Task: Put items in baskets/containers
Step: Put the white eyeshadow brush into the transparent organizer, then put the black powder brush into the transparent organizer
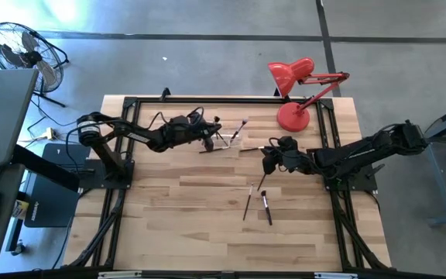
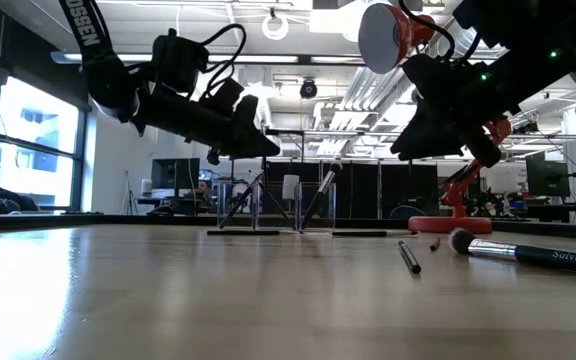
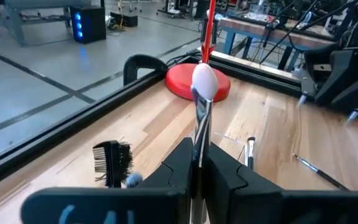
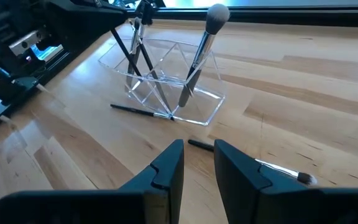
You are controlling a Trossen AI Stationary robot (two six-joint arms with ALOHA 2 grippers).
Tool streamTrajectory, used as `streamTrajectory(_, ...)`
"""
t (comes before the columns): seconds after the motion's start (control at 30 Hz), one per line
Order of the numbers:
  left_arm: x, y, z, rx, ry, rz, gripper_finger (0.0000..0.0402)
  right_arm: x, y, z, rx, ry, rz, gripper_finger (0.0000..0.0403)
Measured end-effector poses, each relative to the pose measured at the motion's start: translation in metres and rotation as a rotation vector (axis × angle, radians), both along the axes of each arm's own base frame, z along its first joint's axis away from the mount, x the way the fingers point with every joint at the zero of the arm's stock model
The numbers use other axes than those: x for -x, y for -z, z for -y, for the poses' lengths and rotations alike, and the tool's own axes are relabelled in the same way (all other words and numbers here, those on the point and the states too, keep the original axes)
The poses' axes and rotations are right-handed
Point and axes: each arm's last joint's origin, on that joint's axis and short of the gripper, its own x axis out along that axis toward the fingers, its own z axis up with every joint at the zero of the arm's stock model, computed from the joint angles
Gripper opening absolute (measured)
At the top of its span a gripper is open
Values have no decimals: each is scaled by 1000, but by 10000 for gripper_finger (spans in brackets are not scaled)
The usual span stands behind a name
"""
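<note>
Plainly, the left gripper pinches a white-tipped brush upright above the clear holder, likely for dropping in, while the right gripper hangs empty, parted, facing it, several brushes on the table.

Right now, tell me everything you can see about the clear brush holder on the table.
The clear holder looks like thin transparent plastic, split by angled walls into compartments, open at the top. It stands upright on the wooden table, toward the far edge, between the two arms and apart from the red lamp base. Several brushes lean inside it: a fluffy-tipped brush in one compartment, dark thin-handled brushes in another. One thin brush lies flat on the table beside its base. The left gripper hangs close by it.
</note>
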Motion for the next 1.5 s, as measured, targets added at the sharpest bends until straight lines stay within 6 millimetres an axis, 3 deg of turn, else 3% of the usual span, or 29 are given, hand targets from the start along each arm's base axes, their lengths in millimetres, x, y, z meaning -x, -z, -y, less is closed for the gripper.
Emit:
streamTrajectory(0.53, 1, 6, 1, 65, -5, -34, 29, 1, 0, 1, 25, 39, 2, 83)
streamTrajectory(0.97, 1, 6, 1, 74, -6, -43, 151, 0, 0, 1, 21, 34, 2, 83)
streamTrajectory(1.5, 19, -40, 7, 2, -5, 12, 170, -1, 1, 3, -73, -45, 10, 83)
